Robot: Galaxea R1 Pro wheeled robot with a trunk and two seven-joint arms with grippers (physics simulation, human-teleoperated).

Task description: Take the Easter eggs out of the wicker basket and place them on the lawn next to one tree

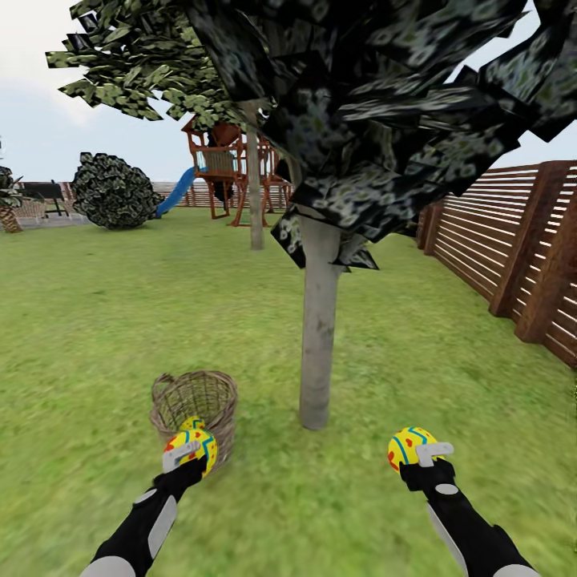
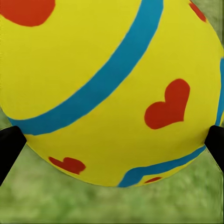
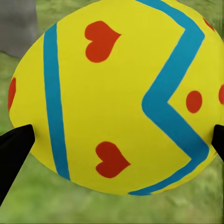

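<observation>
Yellow egg with blue zigzags and red hearts [image 1: 409, 447] sits pinched in your right gripper [image 1: 425, 458], long axis crosswise between the fingers. Your left gripper [image 1: 181, 457] clamps a matching egg [image 1: 195, 445]. Just beyond it stands the brown wicker basket [image 1: 195, 398], a third egg [image 1: 191, 422] inside. Between and ahead of your grippers rises the grey-tan tree trunk [image 1: 319, 328] on the green lawn [image 1: 96, 320].

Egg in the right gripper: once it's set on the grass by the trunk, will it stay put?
The egg is smooth and rounded, so it will probably roll a little. The lawn looks flat, which likely stops it soon. Its rigid-looking shell should not deform.
</observation>
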